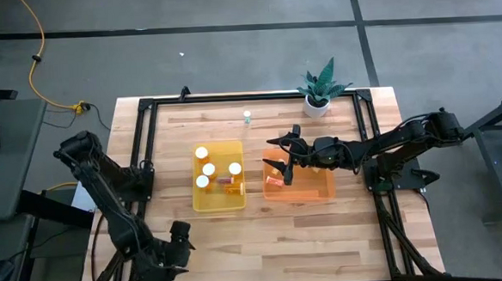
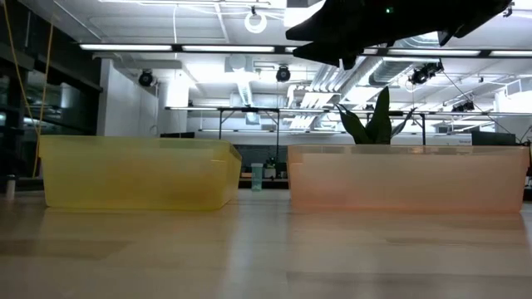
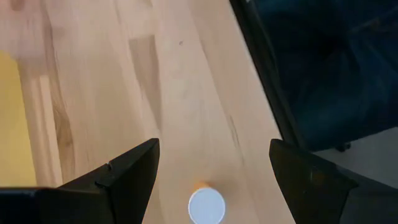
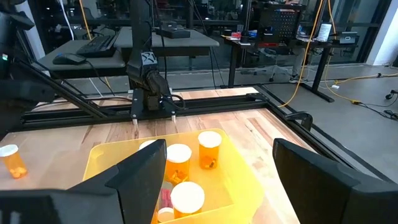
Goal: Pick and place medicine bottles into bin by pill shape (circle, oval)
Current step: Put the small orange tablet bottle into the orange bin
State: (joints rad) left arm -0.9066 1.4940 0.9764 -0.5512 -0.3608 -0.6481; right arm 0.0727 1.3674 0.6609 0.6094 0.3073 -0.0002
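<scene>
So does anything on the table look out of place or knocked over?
Yes. One small clear bottle stands alone near the far edge, apart from both bins. In the yellow bin, two bottles lie on their sides among upright ones.

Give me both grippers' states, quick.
Left gripper: open, empty, above a bottle.
Right gripper: open, empty, over the orange bin.

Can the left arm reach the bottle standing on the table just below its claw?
Probably yes: the left claw is open, the white-capped bottle stands between its fingers, and nothing lies between them.
</scene>
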